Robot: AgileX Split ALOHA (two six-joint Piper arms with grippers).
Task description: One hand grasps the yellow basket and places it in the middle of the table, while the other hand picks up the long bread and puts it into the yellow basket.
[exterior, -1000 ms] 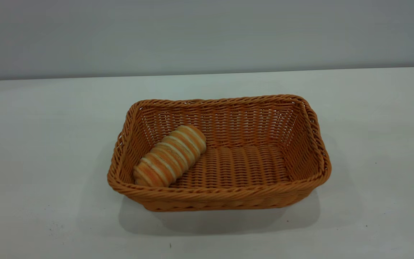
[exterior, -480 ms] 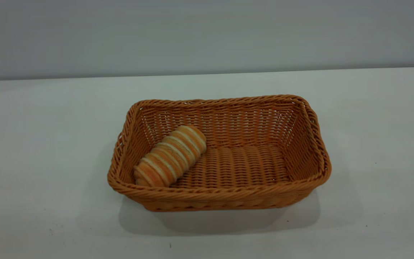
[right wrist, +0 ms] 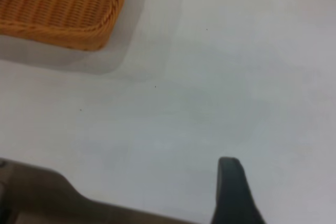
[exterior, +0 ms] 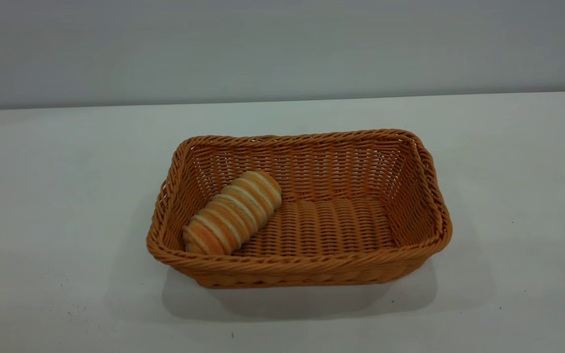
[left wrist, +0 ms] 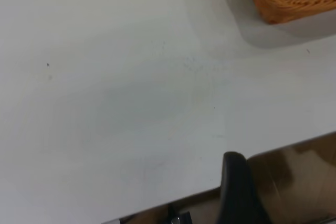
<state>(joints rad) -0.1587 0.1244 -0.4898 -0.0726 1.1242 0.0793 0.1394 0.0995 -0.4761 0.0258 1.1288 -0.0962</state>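
Your yellow basket (exterior: pixel 307 267) sits mid-table (exterior: pixel 57 196) with the long bread (exterior: pixel 233 212) lying diagonally inside, at its left end. Neither arm shows in the exterior view. Each wrist view only catches one dark finger: left gripper (left wrist: pixel 236 192), right gripper (right wrist: pixel 233 192). Can't tell how wide either is open; neither holds anything visible. The basket is cut off, well away from both.

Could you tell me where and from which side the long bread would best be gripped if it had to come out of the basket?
Grip the long bread across its narrow middle, coming from straight above. It lies diagonally in the yellow basket, its near end against the left front corner, so the sloping walls probably block a side approach; turn the pincer crosswise to its length.
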